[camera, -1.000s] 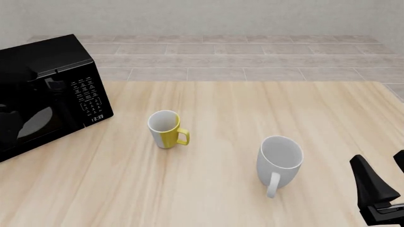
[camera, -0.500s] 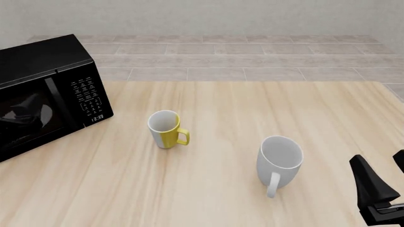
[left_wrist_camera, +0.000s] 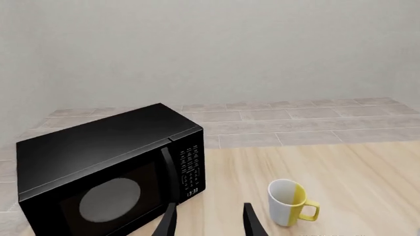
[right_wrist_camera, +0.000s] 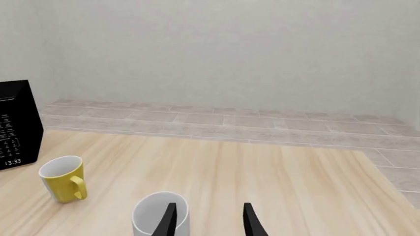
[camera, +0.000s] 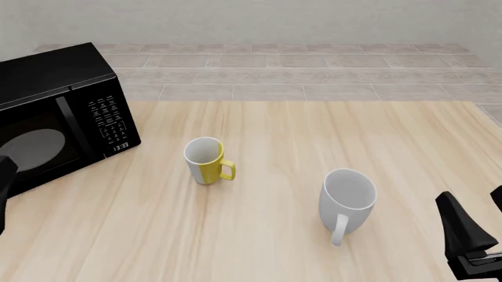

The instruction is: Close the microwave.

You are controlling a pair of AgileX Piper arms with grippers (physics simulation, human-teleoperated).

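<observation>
the microwave [camera: 59,114] stands at the far left of the wooden surface [camera: 314,135], well to the left of the yellow mug [camera: 206,160], which serves here as the landmark. in both the front view and the left wrist view the dark glass door [left_wrist_camera: 108,199] lies flush with the keypad panel [left_wrist_camera: 190,164], with no gap showing along the handle edge, so the closing looks done or very nearly done; i judge the step in hand to be the finish, with the arm clear of the door.

the left gripper [left_wrist_camera: 208,221] sits in front of the microwave and to the left of the yellow mug, near the door's lower corner but not touching it; its jaws are apart and hold nothing. in the front view only a dark sliver of that arm shows at the left edge.

the right gripper [right_wrist_camera: 208,219] hangs well to the right of the yellow mug, to the right of the white mug [camera: 347,202] and nearer the front camera, jaws apart and empty.

if the door is not fully latched, which the pictures cannot settle, the next move would call for a gentle forward press of the left jaws on the door's handle side. otherwise the left arm need only draw off without brushing the yellow mug.
</observation>
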